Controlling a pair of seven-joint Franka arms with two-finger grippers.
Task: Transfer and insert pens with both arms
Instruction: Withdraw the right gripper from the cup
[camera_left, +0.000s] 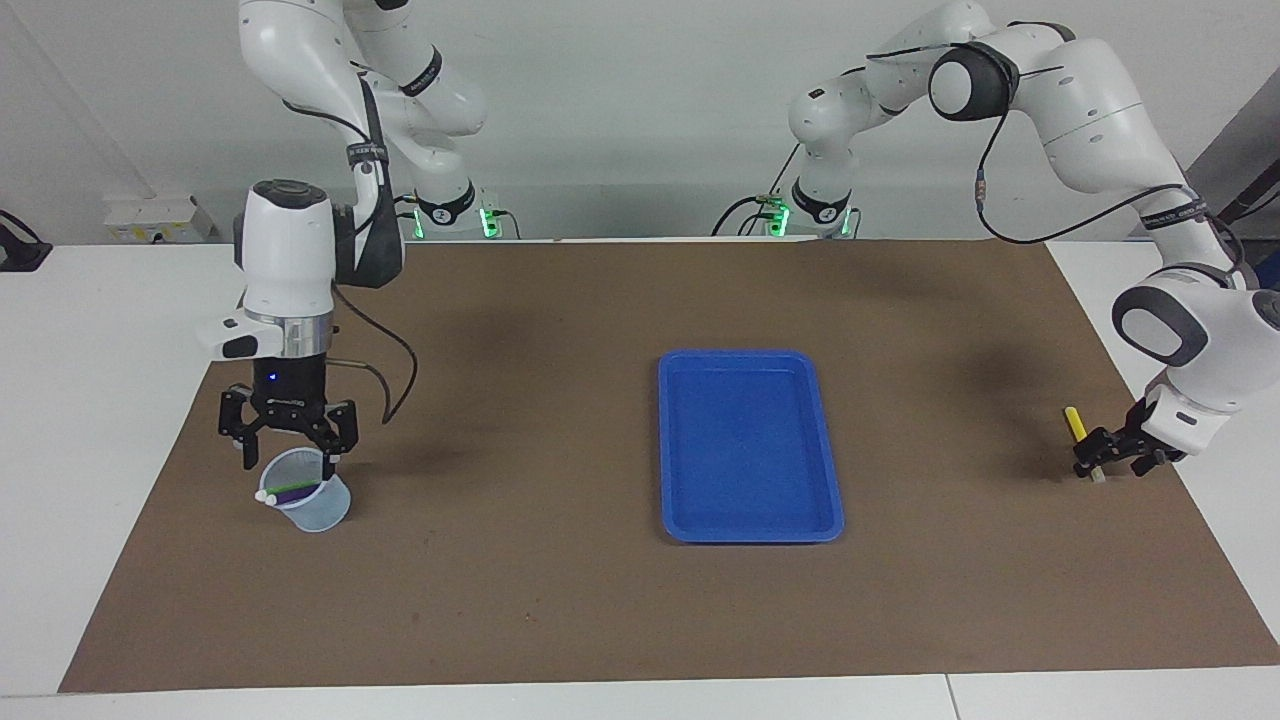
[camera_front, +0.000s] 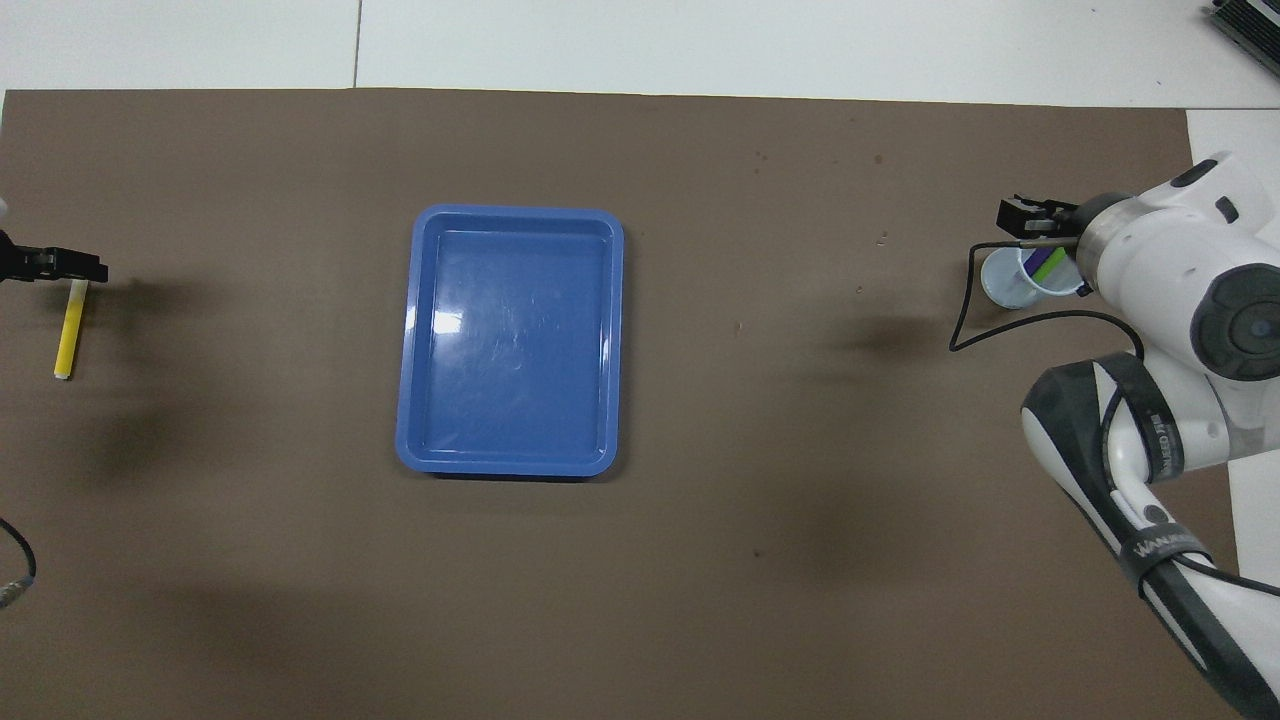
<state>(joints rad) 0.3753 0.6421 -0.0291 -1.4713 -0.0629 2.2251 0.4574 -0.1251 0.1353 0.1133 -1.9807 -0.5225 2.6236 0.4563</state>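
A yellow pen (camera_left: 1075, 423) (camera_front: 68, 330) lies flat on the brown mat at the left arm's end of the table. My left gripper (camera_left: 1105, 462) (camera_front: 85, 270) hangs low and open over its pale end; whether it touches the pen I cannot tell. At the right arm's end stands a clear cup (camera_left: 318, 510) (camera_front: 1005, 285). A purple pen (camera_left: 290, 490) (camera_front: 1040, 262) and a green pen (camera_front: 1053, 268) lean inside it, a white end poking over the rim. My right gripper (camera_left: 288, 455) is open just above the cup, holding nothing.
A blue tray (camera_left: 740, 530) (camera_front: 510, 465) sits in the middle of the mat (camera_left: 560, 600). A black cable loops from the right wrist down toward the mat beside the cup. White tabletop borders the mat at both ends.
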